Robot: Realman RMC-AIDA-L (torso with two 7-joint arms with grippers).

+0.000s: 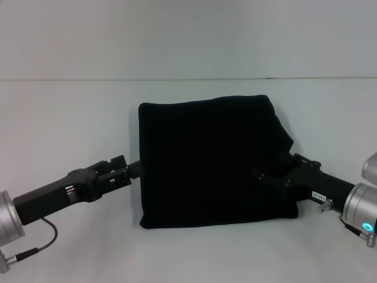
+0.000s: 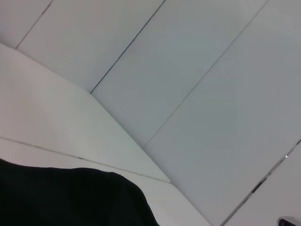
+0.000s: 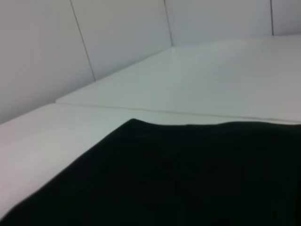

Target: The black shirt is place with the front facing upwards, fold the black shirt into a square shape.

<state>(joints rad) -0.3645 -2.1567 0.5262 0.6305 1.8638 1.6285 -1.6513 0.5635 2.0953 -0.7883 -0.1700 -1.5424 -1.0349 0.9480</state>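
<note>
The black shirt [image 1: 206, 159] lies on the white table as a folded, roughly square bundle, and no lettering shows on it. My left gripper [image 1: 134, 170] is raised at the middle of the shirt's left edge. My right gripper [image 1: 257, 175] reaches in from the right and sits over the shirt's right part, black against black. Each wrist view shows only a corner of the black shirt [image 2: 66, 197] [image 3: 178, 179] on the table, with no gripper in sight.
The white table [image 1: 70, 118] runs back to a pale wall. A thin cable [image 1: 41, 242] hangs from the left arm near the front left corner.
</note>
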